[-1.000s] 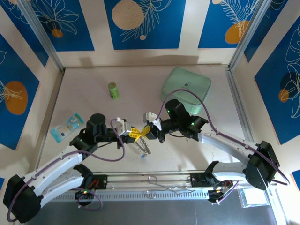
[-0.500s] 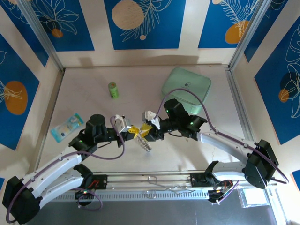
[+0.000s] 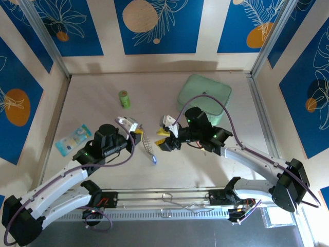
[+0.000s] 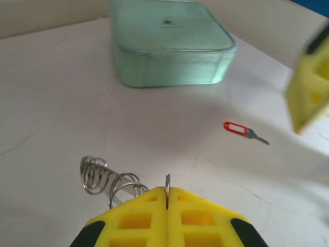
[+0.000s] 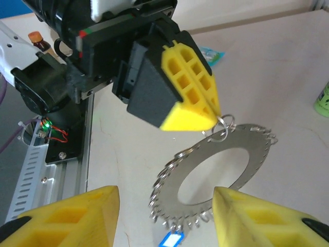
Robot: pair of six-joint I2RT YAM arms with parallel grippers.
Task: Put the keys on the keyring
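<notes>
The left end effector (image 4: 167, 194) is pressed together, pinching the spiky rim of the keyring (image 5: 254, 154), which hangs tilted from that grip. The blue-tagged key (image 5: 172, 240) sits at the keyring's lower edge. Just beside the keyring, the right end effector (image 5: 164, 208) stands spread wide with nothing between its pads. The red-tagged key (image 4: 237, 127) lies flat on the table (image 3: 103, 103), apart from the keyring, near a pale green case (image 4: 169, 46).
</notes>
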